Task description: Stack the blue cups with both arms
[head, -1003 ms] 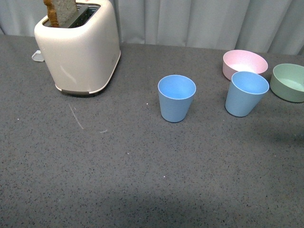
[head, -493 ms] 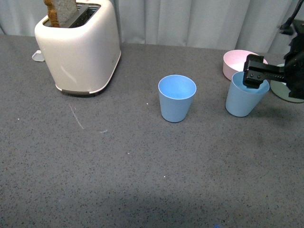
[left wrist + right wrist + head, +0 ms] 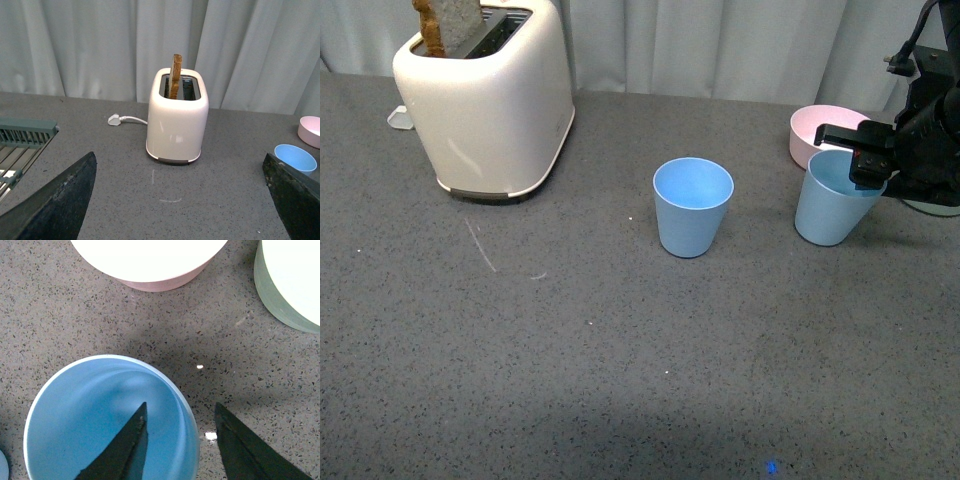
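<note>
A cream toaster (image 3: 177, 117) stands on the grey table (image 3: 620, 350), well ahead of the left fingers (image 3: 55, 205). Toast (image 3: 176, 75) sits upright in one slot, and a white plug (image 3: 114, 119) lies near it. A pink bowl (image 3: 150, 260) and a green bowl (image 3: 290, 285) sit just past the right fingers (image 3: 125, 445).

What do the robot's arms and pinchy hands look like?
The right arm is chunky and black, with a black cable looping on top. Both the right gripper and left gripper have flat, pointed black fingers; the left's look scuffed.
</note>
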Available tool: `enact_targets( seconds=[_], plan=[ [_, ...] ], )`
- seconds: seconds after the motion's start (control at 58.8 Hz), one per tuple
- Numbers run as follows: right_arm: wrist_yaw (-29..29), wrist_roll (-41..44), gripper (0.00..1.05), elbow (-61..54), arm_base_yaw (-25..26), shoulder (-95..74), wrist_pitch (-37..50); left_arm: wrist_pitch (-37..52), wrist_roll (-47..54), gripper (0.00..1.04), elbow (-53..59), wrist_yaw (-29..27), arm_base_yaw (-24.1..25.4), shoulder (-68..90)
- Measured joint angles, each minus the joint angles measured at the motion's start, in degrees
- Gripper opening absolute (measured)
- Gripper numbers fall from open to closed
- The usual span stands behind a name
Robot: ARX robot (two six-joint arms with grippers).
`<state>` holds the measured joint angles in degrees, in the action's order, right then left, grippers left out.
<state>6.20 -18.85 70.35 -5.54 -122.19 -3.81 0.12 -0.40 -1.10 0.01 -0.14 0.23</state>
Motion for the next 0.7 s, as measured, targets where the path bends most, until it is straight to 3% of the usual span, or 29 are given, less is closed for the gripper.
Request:
enact_targets(
  seconds=[0.187,0.357,0.425,0.578,0.697],
  plan=[
    [-0.74,-0.17,0.01,0.0,0.42,0.11,-0.52,0.0,0.0,0.98,0.0,0.0,0.0,0.0],
    [-1.38,-1.49,0.01,-1.25,0.79,2.23,-0.04,0.0,0.0,0.98,0.0,0.0,0.0,0.0],
    [-5.03,-2.84,0.01,-1.53,0.63,4.61,-0.46,0.0,0.0,0.98,0.0,0.0,0.0,0.0],
    [-13.0,-5.33,0.01,-0.85,-3.1,11.19,-1.95,0.0,0.0,0.98,0.0,0.0,0.0,0.0],
    [-14.32,-6.43,0.01,0.09,-6.54,12.79,-2.45,0.0,0.0,0.98,0.0,0.0,0.0,0.0]
  ],
)
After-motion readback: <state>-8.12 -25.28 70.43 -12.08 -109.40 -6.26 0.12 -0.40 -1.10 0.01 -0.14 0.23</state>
